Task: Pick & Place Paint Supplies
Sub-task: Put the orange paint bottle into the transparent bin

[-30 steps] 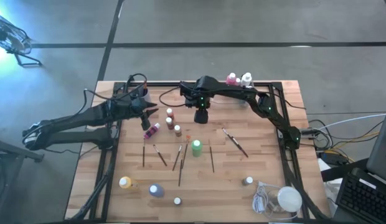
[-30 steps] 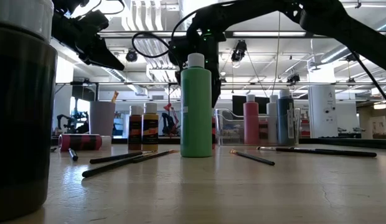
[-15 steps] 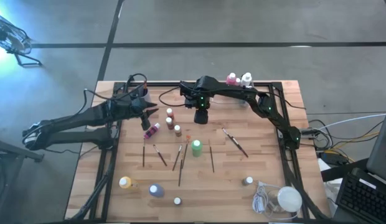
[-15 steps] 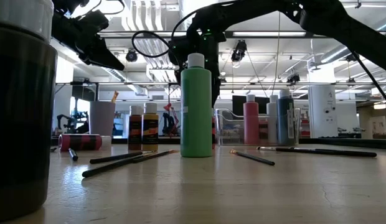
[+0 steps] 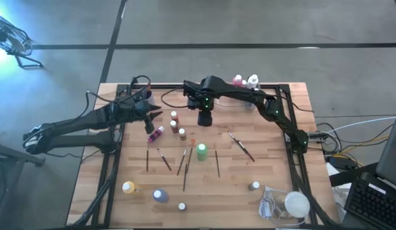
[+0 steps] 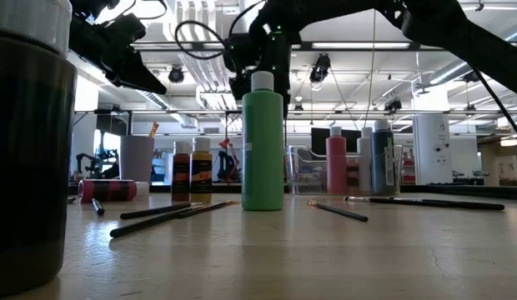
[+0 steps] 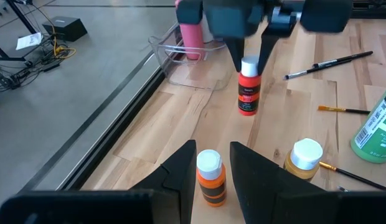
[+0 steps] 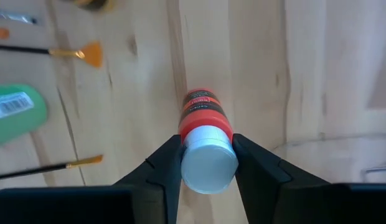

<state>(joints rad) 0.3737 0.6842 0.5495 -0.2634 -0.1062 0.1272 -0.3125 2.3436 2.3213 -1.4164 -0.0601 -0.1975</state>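
Now, high view: we see the right end effector [image 5: 205,119] has shifted slightly toward the bench's far edge and sits just off the far side of the green bottle [image 5: 202,151]. Left end effector [image 5: 151,121] unchanged, beyond the pink bottle lying flat [image 5: 156,134].

Low view: right arm reads higher behind the green bottle than a second ago; we judge the lift has begun.

Left wrist view: right end effector pinches the white cap of the red bottle [image 7: 247,87], base looks just clear of the bench [image 7: 149,143]. Left fingers stand narrowly apart, empty, straddling an orange bottle [image 7: 210,177].

Right wrist view: fingers clamped on the red bottle's cap, clear tray [image 8: 342,162] just beside it.

Count from high view: roughly twelve bottles, about six brushes [image 5: 240,145]; some overlap, so not firm.
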